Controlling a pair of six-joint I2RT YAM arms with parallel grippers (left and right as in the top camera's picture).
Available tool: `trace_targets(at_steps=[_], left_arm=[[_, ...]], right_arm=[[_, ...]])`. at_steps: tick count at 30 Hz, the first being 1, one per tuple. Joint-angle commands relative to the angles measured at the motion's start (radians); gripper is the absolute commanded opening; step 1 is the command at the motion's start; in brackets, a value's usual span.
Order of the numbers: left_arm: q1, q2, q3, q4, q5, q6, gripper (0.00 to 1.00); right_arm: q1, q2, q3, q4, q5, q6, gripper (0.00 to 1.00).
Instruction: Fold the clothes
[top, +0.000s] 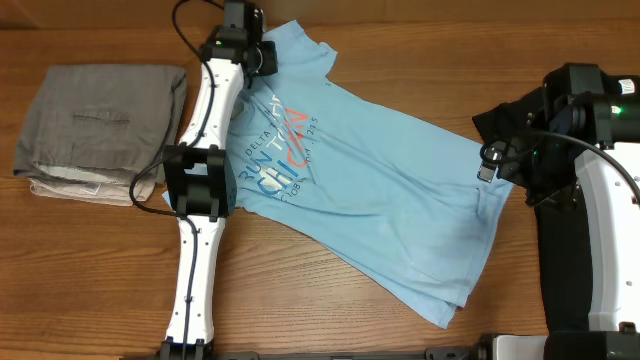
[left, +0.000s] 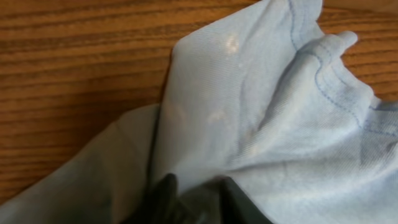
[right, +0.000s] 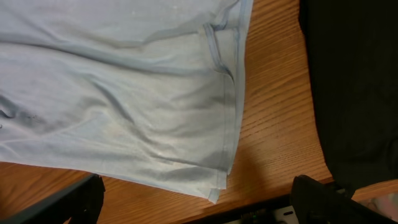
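Wooden table (top: 90, 270) carries the T-shirt (top: 400, 190) spread diagonally at centre. Grey folded cloth (top: 95, 125) lies at left, black cloth (top: 500, 125) at right. Left gripper (top: 255, 50) overlies the sleeve, state unclear. Right gripper (right: 199, 202) jaws apart at the hem.

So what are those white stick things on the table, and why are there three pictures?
The white stick is a robot arm, and there are two. The top picture looks down from above the wooden table. The left arm stretches up to the blue T-shirt, and its fingers sit at the shirt's top edge. The right arm waits by the shirt's other end. A folded grey cloth lies off to one side.

The other two pictures come from small cameras on each arm's wrist. The left one looks closely at bunched blue fabric right by its fingers; whether they pinch it, I can't tell. The right one shows the shirt's hem, with its fingers spread wide and holding nothing.
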Motion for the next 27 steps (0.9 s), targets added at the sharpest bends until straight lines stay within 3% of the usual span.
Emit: trace_targets(at_steps=[1, 3, 5, 9, 11, 13, 17, 20, 22, 23, 24, 27], left_arm=[[-0.021, 0.064, 0.130, -0.016, 0.063, 0.004, 0.41], [-0.033, 0.058, 0.251, -0.024, 0.068, 0.004, 0.59], [-0.046, 0.050, 0.375, -0.047, 0.074, -0.007, 0.61], [-0.070, -0.097, 0.380, -0.090, 0.067, -0.068, 0.64], [-0.075, -0.163, 0.380, -0.132, 0.055, -0.085, 0.75], [-0.080, -0.246, 0.380, -0.217, 0.023, -0.090, 0.80], [-0.093, -0.391, 0.380, -0.444, -0.127, -0.103, 0.80], [-0.099, -0.500, 0.380, -0.652, -0.276, -0.167, 0.79], [-0.098, -0.574, 0.380, -0.794, -0.324, -0.227, 0.84], [-0.098, -0.594, 0.380, -0.833, -0.322, -0.234, 0.88], [-0.095, -0.622, 0.380, -0.871, -0.316, -0.239, 0.99], [-0.095, -0.677, 0.378, -0.871, -0.207, -0.101, 1.00]], right_arm=[[-0.007, -0.012, 0.013, 0.000, 0.006, 0.003, 1.00], [-0.007, -0.012, 0.013, 0.000, 0.006, 0.003, 1.00], [-0.007, -0.012, 0.013, 0.000, 0.006, 0.003, 1.00], [-0.007, -0.012, 0.013, 0.000, 0.006, 0.003, 1.00], [-0.007, -0.012, 0.013, 0.000, 0.007, 0.003, 1.00], [-0.007, -0.012, 0.013, 0.000, 0.007, 0.003, 1.00], [-0.007, -0.012, 0.013, 0.000, 0.006, 0.003, 1.00], [-0.007, -0.012, 0.013, 0.000, 0.007, 0.003, 1.00], [-0.007, -0.012, 0.013, 0.001, 0.009, 0.000, 1.00], [-0.007, -0.012, 0.013, 0.006, 0.024, -0.013, 1.00], [-0.007, -0.012, 0.013, 0.025, 0.065, -0.040, 1.00], [-0.007, -0.012, 0.013, 0.128, 0.182, -0.087, 1.00]])
